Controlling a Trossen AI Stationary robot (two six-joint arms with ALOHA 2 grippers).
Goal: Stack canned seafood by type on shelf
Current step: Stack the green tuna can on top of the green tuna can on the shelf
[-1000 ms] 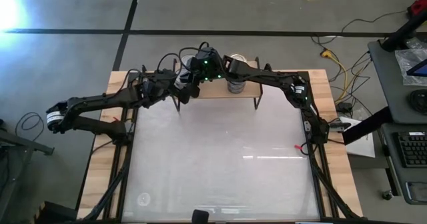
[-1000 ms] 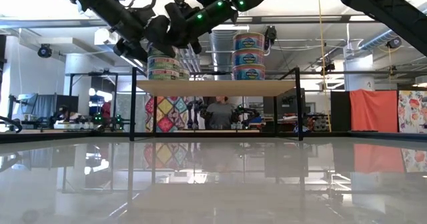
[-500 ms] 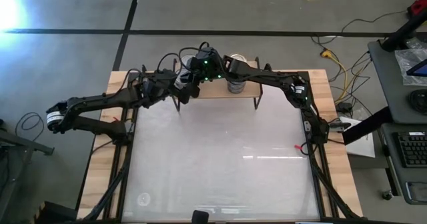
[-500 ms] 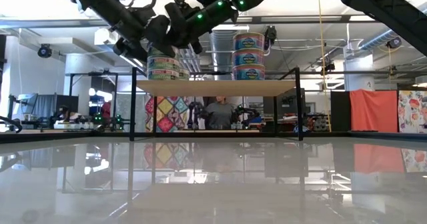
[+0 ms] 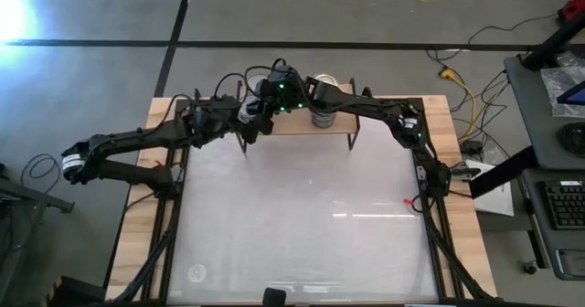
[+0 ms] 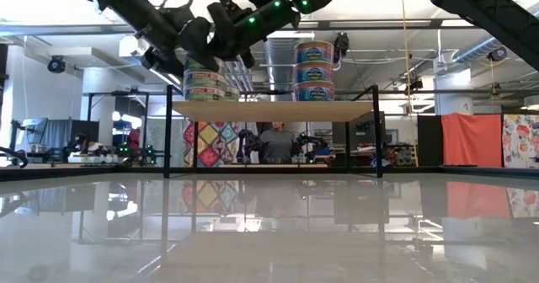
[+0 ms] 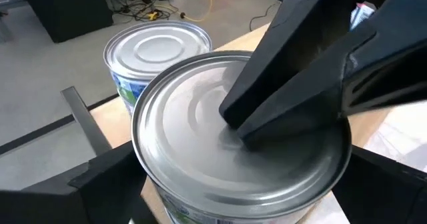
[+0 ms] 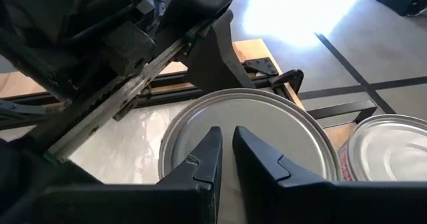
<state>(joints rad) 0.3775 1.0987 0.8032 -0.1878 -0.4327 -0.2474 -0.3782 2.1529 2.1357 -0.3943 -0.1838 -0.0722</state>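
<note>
Room: grey workshop floor with cables around the desk (image 5: 302,225), whose white top is bare from the shelf to its near edge.
Shelf: light-wood shelf (image 6: 274,110) on black wire legs at the desk's far edge.
Hidden: both arms cross over the shelf's left end in the high view, covering most of the left stack (image 6: 206,85); its can count is unclear.
Clear stack: three cans (image 6: 313,71) stand right of centre, open board beside them.
Left tool (image 5: 245,117): reaching in low, fingers spread wide either side of the top silver can (image 7: 233,151).
Right tool (image 8: 225,161): fingers pressed together, tips resting on that can's lid.
</note>
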